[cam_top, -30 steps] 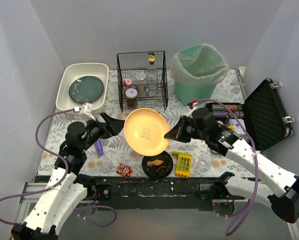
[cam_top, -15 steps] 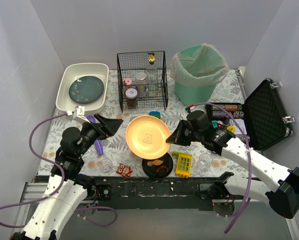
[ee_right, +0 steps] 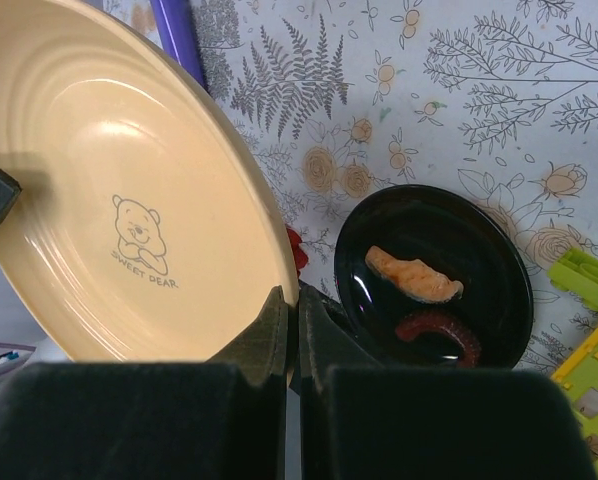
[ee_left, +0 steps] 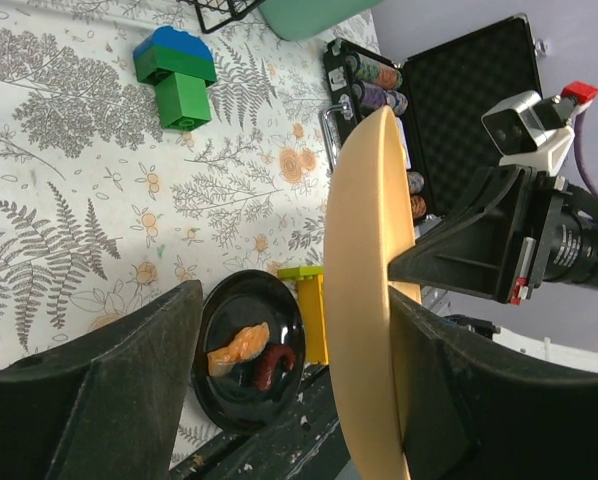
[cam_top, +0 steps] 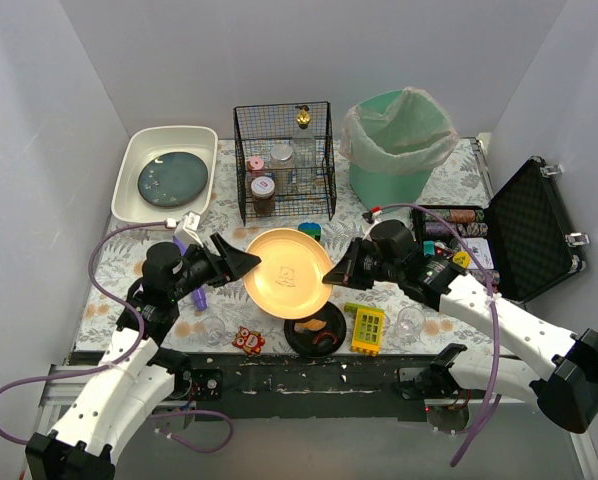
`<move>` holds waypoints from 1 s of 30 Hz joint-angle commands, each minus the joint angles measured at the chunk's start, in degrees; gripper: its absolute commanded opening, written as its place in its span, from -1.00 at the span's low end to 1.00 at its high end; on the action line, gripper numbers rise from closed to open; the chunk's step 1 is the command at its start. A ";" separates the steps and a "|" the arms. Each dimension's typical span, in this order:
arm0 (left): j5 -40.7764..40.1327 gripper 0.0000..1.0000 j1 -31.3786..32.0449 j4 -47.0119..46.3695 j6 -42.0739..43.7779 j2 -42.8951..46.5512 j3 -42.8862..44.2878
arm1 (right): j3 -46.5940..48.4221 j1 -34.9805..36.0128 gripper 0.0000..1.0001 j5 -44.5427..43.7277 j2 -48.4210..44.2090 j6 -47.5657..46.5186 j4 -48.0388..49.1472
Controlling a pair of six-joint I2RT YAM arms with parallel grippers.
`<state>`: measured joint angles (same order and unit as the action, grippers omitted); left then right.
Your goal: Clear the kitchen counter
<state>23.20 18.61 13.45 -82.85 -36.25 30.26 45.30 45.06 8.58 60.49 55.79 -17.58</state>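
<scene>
Kitchen counter [ee_left: 79,210], leaf-print cloth, is lying below both grippers and carrying everything else. Yellow plate [cam_top: 287,273] is hanging above it between the two grippers, tilted, its bear print facing up.

Right gripper [ee_right: 291,322] is pinching the plate's rim, fingers together on it. Left gripper [cam_top: 241,260] is standing with jaws apart, straddling the opposite rim. In its wrist view the rim is sitting close to one finger with a wide gap to the other, so it is not clamped.

- Under the right gripper: small black plate [ee_right: 479,250] is resting on the cloth, holding a salmon-coloured piece [ee_right: 414,275] and a dark red curl [ee_right: 441,330]. Yellow block [cam_top: 367,328] is lying just beside it.
- Ahead of the left gripper's fingertips: green-and-blue block [ee_left: 177,72] is sitting apart from the plate.
- Beneath the left gripper's wrist: purple object [cam_top: 197,293], too small to identify.
- Beyond the right gripper, away from the left one: open black case [cam_top: 529,235].
- Well past both grippers, at the back: wire basket [cam_top: 284,160], green bin [cam_top: 394,140], white tub [cam_top: 129,175].
</scene>
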 commanded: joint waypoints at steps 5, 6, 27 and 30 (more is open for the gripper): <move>5.53 0.06 0.46 -1.41 1.37 -0.49 -0.38 | -0.65 1.08 -0.97 2.06 -0.99 0.72 5.28; 6.24 0.00 0.37 -1.50 1.46 -0.75 -0.55 | -0.91 1.26 -0.97 2.14 -1.16 0.64 5.54; 9.84 -1.00 0.55 -1.85 1.55 -2.95 -1.87 | -2.49 2.49 -0.97 2.06 -2.66 0.64 7.48; 9.67 -1.00 0.55 -2.03 1.37 -3.65 -1.26 | -2.93 2.49 -0.97 1.18 -3.45 0.64 7.30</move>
<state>29.63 18.87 12.82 -81.43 -39.44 27.68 42.19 47.03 8.69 59.53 55.31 -15.44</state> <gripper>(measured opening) 0.171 0.045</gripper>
